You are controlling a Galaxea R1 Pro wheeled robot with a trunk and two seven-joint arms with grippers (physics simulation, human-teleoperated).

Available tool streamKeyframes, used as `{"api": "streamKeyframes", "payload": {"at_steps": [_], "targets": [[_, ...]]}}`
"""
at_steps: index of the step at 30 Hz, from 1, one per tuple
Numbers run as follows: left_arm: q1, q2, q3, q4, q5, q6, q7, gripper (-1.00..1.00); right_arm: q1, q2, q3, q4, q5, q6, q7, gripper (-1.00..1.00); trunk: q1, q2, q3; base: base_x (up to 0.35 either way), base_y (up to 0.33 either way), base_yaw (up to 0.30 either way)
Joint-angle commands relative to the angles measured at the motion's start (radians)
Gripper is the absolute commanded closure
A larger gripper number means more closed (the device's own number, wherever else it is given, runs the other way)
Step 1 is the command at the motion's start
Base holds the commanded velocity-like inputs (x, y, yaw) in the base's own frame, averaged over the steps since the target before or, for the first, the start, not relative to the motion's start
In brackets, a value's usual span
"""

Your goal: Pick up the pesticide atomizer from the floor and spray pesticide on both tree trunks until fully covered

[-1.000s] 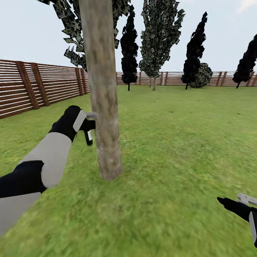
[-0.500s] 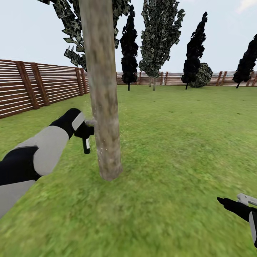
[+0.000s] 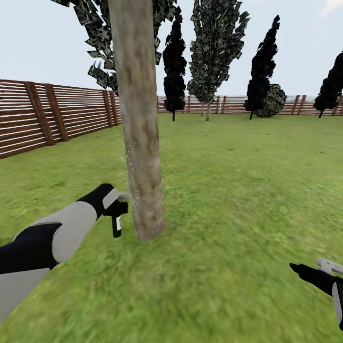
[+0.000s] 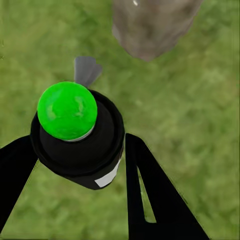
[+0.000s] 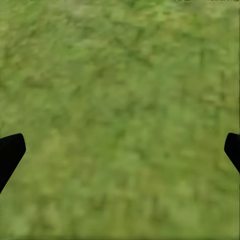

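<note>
Grey-brown bark of the near tree trunk [image 3: 140, 119] is seen rising from the grass [image 3: 228, 190] at centre-left of the head view, its base at roughly 7 o'clock from the frame centre. Fine white specks of pesticide [image 3: 134, 202] are noted on the lower bark, on the side facing the left gripper [image 3: 119, 209]. The left gripper is held low, just beside the trunk base, at about 9 o'clock from it. The pesticide atomizer [image 3: 116, 224] is clamped between the left fingers, its black body hanging downward and its pale nozzle directed at the bark; whether nozzle and bark touch cannot be told. In the left wrist view the atomizer [image 4: 77, 135] is seen end-on between the two dark fingers [image 4: 150, 195], with a green cap, a pale strip on its side, and the trunk base [image 4: 150, 25] beyond.

The right gripper [image 3: 328, 271] is recorded at 4 o'clock in the head view, well apart from the trunk. In the right wrist view its fingertips [image 5: 10, 152] sit at opposite edges, spread wide over grass [image 5: 120, 120], holding nothing.

A brown slatted fence [image 3: 47, 114] and dark conifers [image 3: 174, 62] are noted at 10 to 2 o'clock
</note>
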Motion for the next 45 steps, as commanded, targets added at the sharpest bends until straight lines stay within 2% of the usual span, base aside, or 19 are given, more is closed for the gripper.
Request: {"api": "streamKeyframes", "payload": {"at_steps": [1, 4, 5, 9, 15, 21, 38, 45], "targets": [[0.001, 0.000, 0.007, -0.001, 0.008, 0.002, 0.011, 1.00, -0.001, 0.000, -0.003, -0.002, 0.010, 0.003, 0.009, -1.00, 0.000, 0.000, -0.001, -0.006, -0.027, 0.235], [0.023, 0.017, 0.008, -0.001, 0.006, -0.013, 0.011, 1.00, -0.001, 0.001, -0.003, -0.002, 0.010, -0.003, 0.008, -1.00, 0.000, 0.000, -0.001, -0.093, -0.213, 0.075], [0.048, 0.019, 0.007, -0.001, 0.006, -0.056, 0.012, 1.00, -0.001, 0.001, -0.003, -0.002, 0.011, -0.021, 0.008, -1.00, 0.000, 0.000, -0.001, -0.123, -0.266, 0.006], [0.096, 0.020, 0.008, -0.001, 0.007, -0.098, 0.012, 1.00, -0.001, 0.000, -0.005, -0.004, 0.010, -0.027, 0.013, -1.00, 0.000, 0.000, -0.001, -0.150, -0.269, 0.001], [0.182, 0.022, 0.009, -0.001, 0.010, -0.283, 0.009, 1.00, -0.001, 0.001, -0.004, -0.004, 0.010, -0.027, 0.008, -1.00, 0.000, 0.000, -0.001, -0.206, -0.269, 0.175], [0.193, 0.040, 0.009, -0.003, 0.011, -0.300, 0.009, 1.00, -0.001, 0.001, -0.003, -0.003, 0.011, -0.027, 0.008, -1.00, 0.000, 0.000, -0.001, -0.071, -0.303, 0.244], [0.193, 0.036, 0.008, -0.003, 0.012, -0.303, 0.010, 1.00, -0.001, 0.001, -0.004, -0.003, 0.010, -0.029, 0.010, -1.00, 0.000, 0.000, -0.001, 0.054, -0.281, 0.102], [0.193, 0.036, 0.008, -0.003, 0.012, -0.303, 0.010, 1.00, -0.001, 0.001, -0.004, -0.003, 0.010, -0.029, 0.008, -1.00, 0.000, 0.000, -0.001, 0.120, -0.319, 0.244]]}}
